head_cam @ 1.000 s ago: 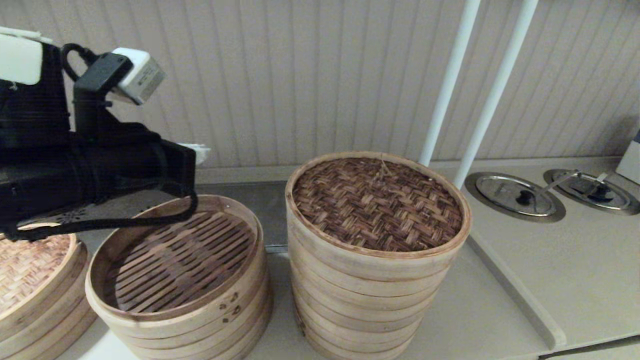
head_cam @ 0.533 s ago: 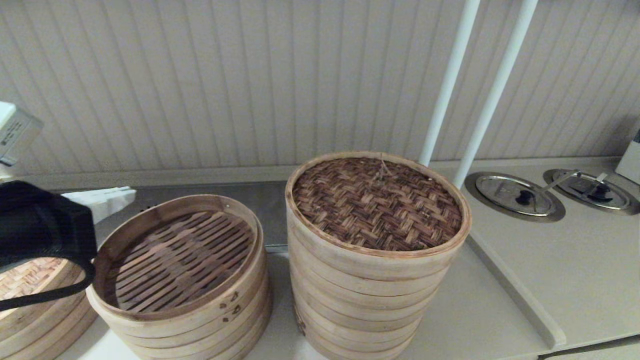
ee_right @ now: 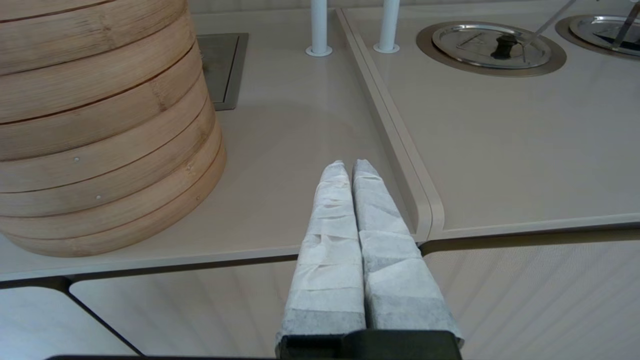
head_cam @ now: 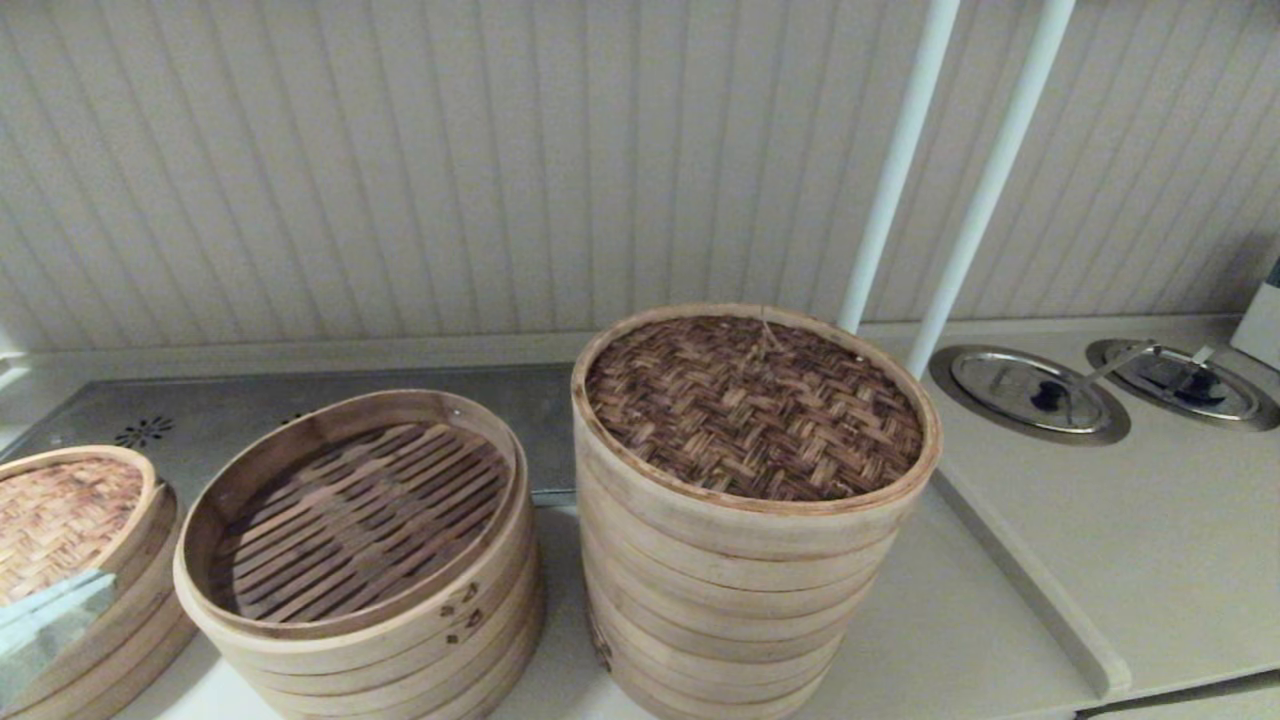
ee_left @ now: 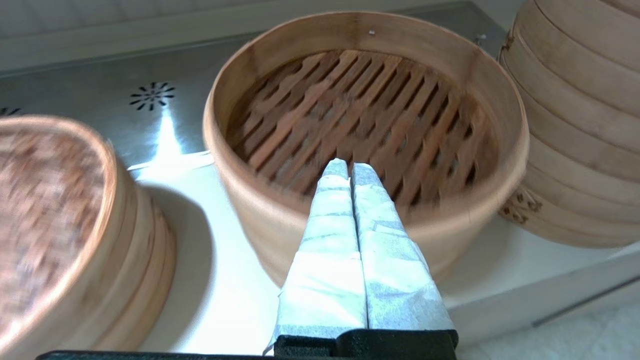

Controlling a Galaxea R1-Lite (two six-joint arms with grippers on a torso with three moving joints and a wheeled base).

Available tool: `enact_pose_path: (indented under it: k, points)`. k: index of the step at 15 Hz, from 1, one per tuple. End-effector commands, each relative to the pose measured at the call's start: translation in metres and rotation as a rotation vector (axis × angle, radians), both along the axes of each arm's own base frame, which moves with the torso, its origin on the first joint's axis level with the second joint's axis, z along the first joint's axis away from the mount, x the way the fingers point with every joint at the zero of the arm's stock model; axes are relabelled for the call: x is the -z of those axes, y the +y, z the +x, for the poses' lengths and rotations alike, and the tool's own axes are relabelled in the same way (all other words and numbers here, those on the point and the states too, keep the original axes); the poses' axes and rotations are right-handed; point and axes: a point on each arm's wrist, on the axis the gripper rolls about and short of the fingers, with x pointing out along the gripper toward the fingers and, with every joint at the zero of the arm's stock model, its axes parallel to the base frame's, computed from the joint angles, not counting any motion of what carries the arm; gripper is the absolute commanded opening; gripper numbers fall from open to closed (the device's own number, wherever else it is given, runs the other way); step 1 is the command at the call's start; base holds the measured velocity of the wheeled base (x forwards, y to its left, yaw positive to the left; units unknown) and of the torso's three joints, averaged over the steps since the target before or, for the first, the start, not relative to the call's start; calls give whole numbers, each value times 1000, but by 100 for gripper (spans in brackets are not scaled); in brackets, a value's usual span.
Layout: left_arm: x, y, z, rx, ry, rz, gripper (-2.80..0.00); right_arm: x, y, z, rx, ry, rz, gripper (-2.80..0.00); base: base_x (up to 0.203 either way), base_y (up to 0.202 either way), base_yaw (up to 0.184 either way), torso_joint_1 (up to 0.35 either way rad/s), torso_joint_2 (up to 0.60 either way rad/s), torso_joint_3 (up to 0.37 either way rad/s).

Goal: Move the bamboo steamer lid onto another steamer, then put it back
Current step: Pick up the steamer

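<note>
The bamboo steamer lid (head_cam: 755, 410), dark brown herringbone weave in a pale hoop, lies on top of the tallest steamer stack (head_cam: 730, 590); it hides the stack's liner. Neither arm shows clearly in the head view. In the left wrist view my left gripper (ee_left: 350, 167) is shut and empty, hovering just in front of the near rim of the shorter slatted steamer (ee_left: 260, 210), whose top is uncovered. My right gripper (ee_right: 348, 167) is shut and empty, low over the counter's front edge, to the right of the tall stack (ee_right: 100, 125).
A paler woven lid (head_cam: 60, 510) sits on a low stack at far left. Two white poles (head_cam: 890, 170) rise behind the tall stack. Two round steel lids (head_cam: 1030, 392) are set into the raised counter (head_cam: 1020, 580) at right. A steel drain panel (head_cam: 250, 410) lies behind.
The left arm has pulled back to the left and down, almost out of the head view. The dark lid and the stacks have not moved.
</note>
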Motion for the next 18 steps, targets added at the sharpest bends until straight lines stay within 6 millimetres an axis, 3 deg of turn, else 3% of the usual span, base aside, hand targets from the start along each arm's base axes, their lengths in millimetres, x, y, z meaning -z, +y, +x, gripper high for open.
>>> enact_pose_path:
  k: [1, 6, 18]
  points:
    - [17, 3, -34, -14, -91, -8, -280, 1, 0, 0, 0, 5, 0, -280, 0, 0, 0, 0, 0, 0]
    - [55, 3, -57, -69, -122, -9, -280, 1, 0, 0, 0, 5, 1, -280, 0, 0, 0, 0, 0, 0]
    - [93, 4, -68, -79, -165, -54, -280, 1, 0, 0, 0, 5, 1, -280, 0, 0, 0, 0, 0, 0]
